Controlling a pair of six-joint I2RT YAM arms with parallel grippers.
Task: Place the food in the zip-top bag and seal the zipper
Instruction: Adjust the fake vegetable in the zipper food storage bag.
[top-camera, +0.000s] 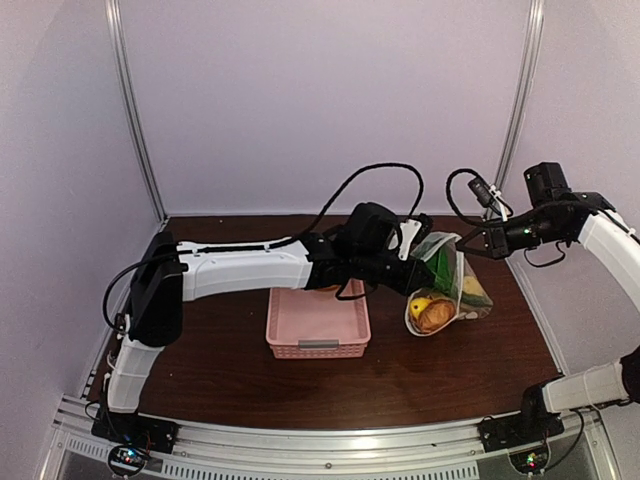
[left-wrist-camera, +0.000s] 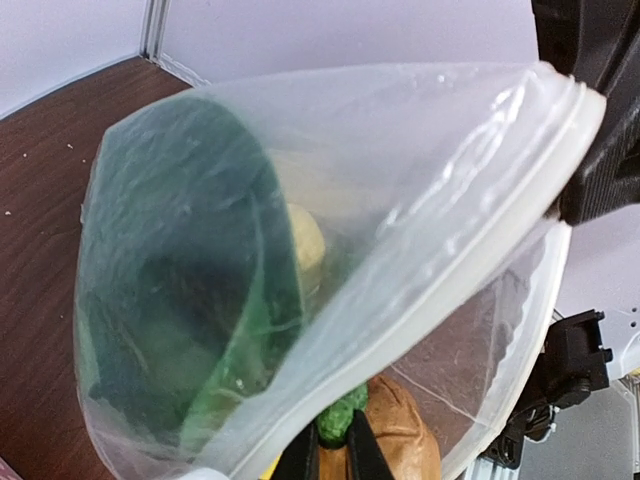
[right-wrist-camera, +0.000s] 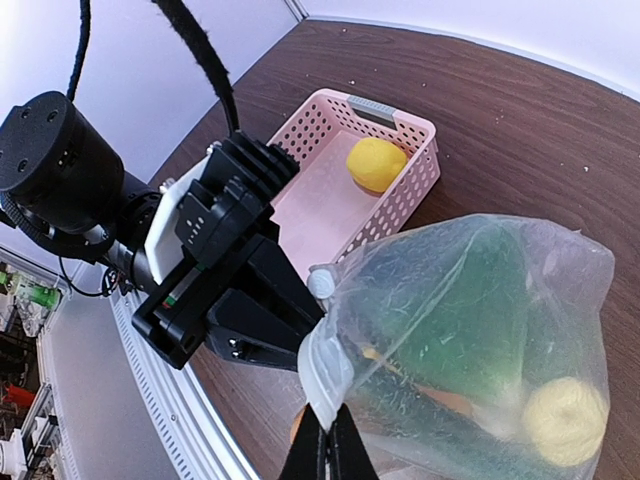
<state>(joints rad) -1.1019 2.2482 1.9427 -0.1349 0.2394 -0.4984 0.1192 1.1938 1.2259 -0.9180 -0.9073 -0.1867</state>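
progress: most of it loaded | zip-top bag (top-camera: 447, 290) hanging right of centre, food (top-camera: 432, 312) sitting inside | one lemon (right-wrist-camera: 378, 163) waiting in pink basket (right-wrist-camera: 412, 185), upper centre | zipper (left-wrist-camera: 480, 265) gaping, sealing left | left claw (left-wrist-camera: 330, 445) holding green vegetable in bag mouth, right claw (right-wrist-camera: 322, 445) pinching bag rim, closed tight

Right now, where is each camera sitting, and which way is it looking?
Top: above and behind the arms, looking down at the table, the basket and the bag; both arms show.
Left wrist: on the left arm, looking into the bag's open mouth; the left pincer shows at the bottom.
Right wrist: on the right arm, looking down past the bag at the basket and a lemon; the right pincer shows at the bottom.
Shared: both wrist views see the bag and the other arm's pincer.
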